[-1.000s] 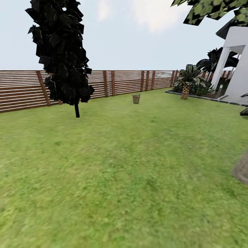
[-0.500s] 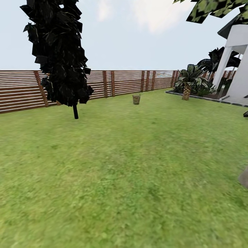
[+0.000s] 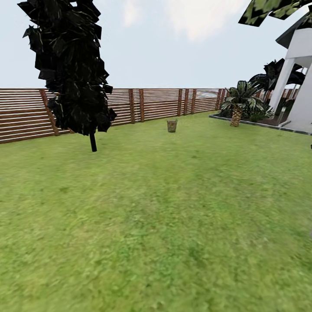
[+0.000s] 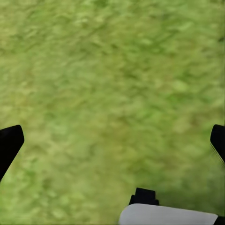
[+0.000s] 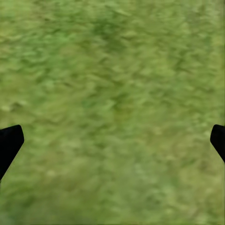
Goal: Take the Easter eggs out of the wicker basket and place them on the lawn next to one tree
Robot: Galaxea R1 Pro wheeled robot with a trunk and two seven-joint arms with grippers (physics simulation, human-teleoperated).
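Lawn (image 3: 173, 208): mottled green grass, flat, covers the near and middle ground up to the fence.
Wicker basket (image 3: 172, 125): small brown-tan object standing upright on the grass, far off, near the fence; contents too small to tell.
Easter eggs: cannot tell from here whether any sit in the basket.
Fence (image 3: 156, 103): brown horizontal slats, runs across the back of the garden.
Dark cypress (image 3: 71, 65): narrow, near-black foliage, thin trunk in the grass, well left of the basket.
Palm (image 3: 237, 104): short, scaly trunk, at the far right beside the white house (image 3: 301, 86).
Left gripper (image 4: 112, 140): jaws spread wide, fingertips (image 4: 9, 143) at opposite edges of the left wrist view, bare grass between, nothing held.
Right gripper (image 5: 112, 140): jaws likewise wide apart over grass, holding nothing.
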